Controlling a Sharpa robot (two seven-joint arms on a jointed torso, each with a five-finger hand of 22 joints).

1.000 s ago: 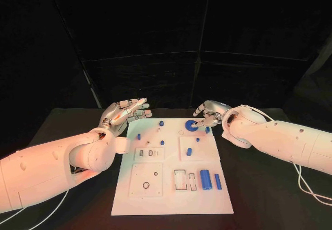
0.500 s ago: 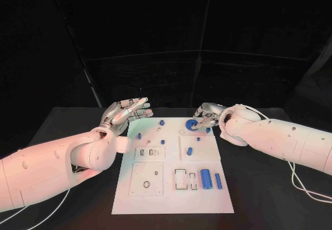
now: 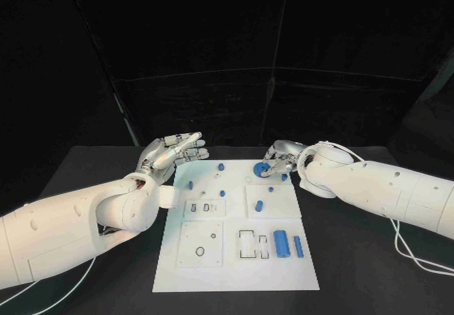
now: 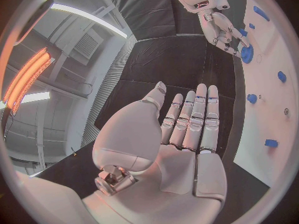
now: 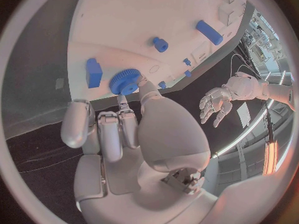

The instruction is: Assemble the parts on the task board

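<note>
Here, right hand pinching blue gear (fingertips partly hidden), left hand spread, empty.

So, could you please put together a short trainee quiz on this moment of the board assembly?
1. True or false: the left hand holds a blue part.
2. Which hand's fingers touch the blue gear?
3. The large blue cylinder lies: A) near the task board's far edge, B) in its near half, C) off it.

Key: 1 false, it is open and empty. 2 the right hand. 3 B.
</note>
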